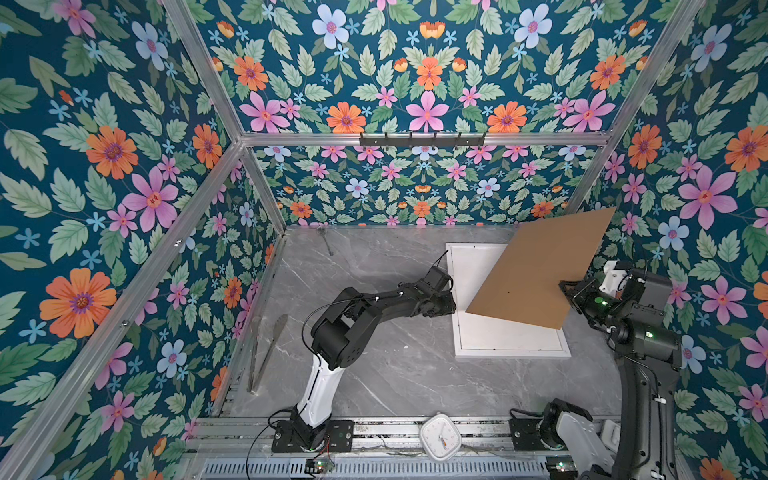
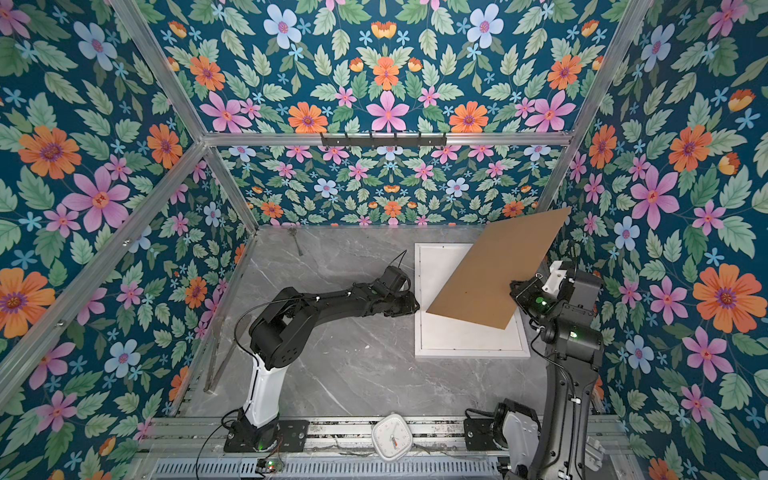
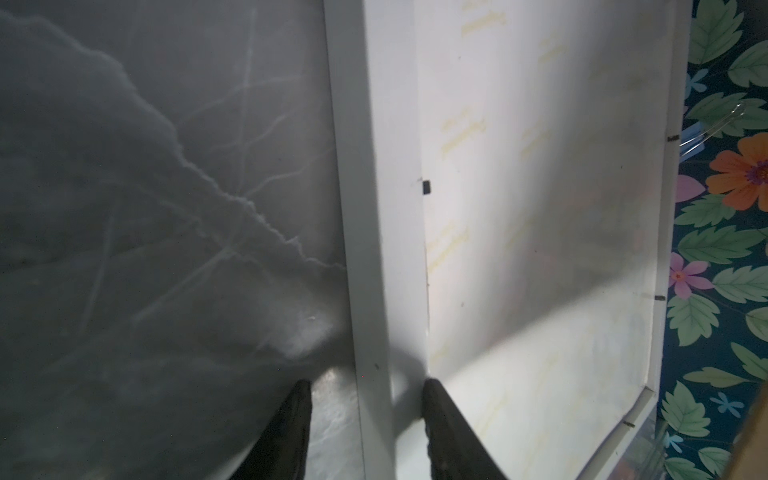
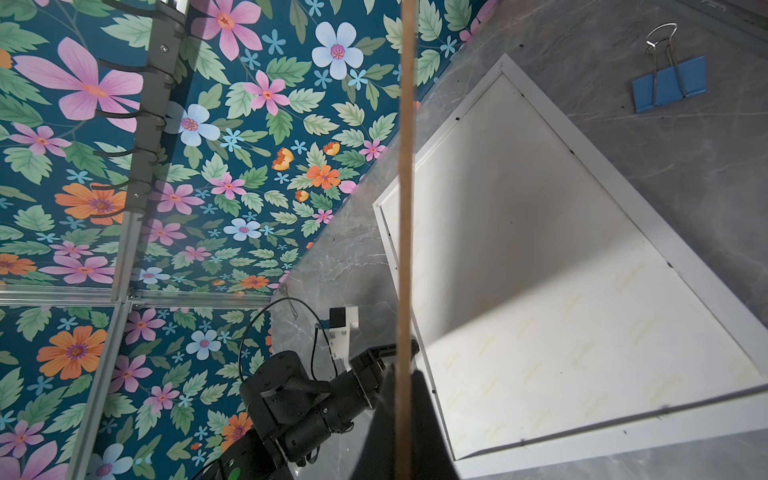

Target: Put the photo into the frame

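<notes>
Marble tabletop (image 1: 374, 365) holds white frame (image 1: 511, 352); left jaws open astride its rail, right jaws pinching brown board (image 1: 540, 270).

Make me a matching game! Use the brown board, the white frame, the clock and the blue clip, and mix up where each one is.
Things:
1 brown board
2 white frame
3 clock
4 blue clip

Places:
A on the metal rail at the front
B lying flat on the table with a white sheet inside
C tilted in the air, pinched by the right gripper
D on the bare table, outside the frame

Pairs: 1-C, 2-B, 3-A, 4-D
</notes>
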You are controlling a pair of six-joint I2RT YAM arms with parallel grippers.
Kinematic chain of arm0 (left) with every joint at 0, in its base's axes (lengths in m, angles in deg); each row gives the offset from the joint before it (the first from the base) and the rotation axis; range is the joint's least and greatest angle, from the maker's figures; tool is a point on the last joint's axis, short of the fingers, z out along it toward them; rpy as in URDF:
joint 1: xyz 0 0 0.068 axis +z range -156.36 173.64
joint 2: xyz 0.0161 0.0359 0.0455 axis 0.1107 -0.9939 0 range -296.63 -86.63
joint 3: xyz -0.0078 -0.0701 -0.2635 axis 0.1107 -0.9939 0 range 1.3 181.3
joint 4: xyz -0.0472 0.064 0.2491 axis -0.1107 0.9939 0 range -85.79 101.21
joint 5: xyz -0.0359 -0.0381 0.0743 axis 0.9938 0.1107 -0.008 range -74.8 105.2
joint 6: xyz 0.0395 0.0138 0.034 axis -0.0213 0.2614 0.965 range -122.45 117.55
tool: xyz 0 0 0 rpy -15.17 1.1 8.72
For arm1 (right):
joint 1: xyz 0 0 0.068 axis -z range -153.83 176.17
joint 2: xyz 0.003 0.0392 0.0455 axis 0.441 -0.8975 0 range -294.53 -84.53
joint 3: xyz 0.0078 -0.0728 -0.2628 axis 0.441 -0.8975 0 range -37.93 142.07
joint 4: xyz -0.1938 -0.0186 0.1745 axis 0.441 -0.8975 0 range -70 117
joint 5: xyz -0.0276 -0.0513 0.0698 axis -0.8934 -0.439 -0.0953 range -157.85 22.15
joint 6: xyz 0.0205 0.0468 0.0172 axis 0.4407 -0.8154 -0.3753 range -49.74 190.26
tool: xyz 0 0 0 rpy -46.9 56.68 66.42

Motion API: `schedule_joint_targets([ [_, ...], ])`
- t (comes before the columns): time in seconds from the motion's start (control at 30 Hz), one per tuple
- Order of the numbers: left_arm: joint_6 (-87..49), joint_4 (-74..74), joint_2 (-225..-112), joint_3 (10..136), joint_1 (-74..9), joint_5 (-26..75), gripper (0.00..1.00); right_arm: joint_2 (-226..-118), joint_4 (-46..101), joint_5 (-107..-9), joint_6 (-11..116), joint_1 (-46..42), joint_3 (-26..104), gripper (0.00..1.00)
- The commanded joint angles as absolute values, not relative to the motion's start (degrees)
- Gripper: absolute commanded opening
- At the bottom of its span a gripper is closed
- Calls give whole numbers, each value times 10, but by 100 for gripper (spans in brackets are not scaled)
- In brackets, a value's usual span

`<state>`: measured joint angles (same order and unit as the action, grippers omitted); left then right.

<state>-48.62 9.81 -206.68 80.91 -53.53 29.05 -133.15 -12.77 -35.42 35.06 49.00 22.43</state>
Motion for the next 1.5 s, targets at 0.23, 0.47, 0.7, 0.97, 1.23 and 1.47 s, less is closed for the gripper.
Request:
schedule_joint_targets([
  [0.23,-492,99,-2078,818,-543,282,48,-1326,-96,-338,361,489,221,0],
  [0.47,-495,125,-2080,823,-543,259,37,-1324,-93,-331,361,489,218,0],
  [0.7,-495,149,-2046,787,-537,243,19,-1328,-71,-282,361,490,203,0],
  [0.97,-497,154,-1982,704,-523,232,12,-1331,-32,-205,353,486,172,0],
  [1.23,-482,169,-1912,619,-492,230,11,-1326,0,-233,355,391,146,0],
  [1.47,-457,175,-1865,568,-461,235,11,-1329,51,-214,338,349,128,0],
])
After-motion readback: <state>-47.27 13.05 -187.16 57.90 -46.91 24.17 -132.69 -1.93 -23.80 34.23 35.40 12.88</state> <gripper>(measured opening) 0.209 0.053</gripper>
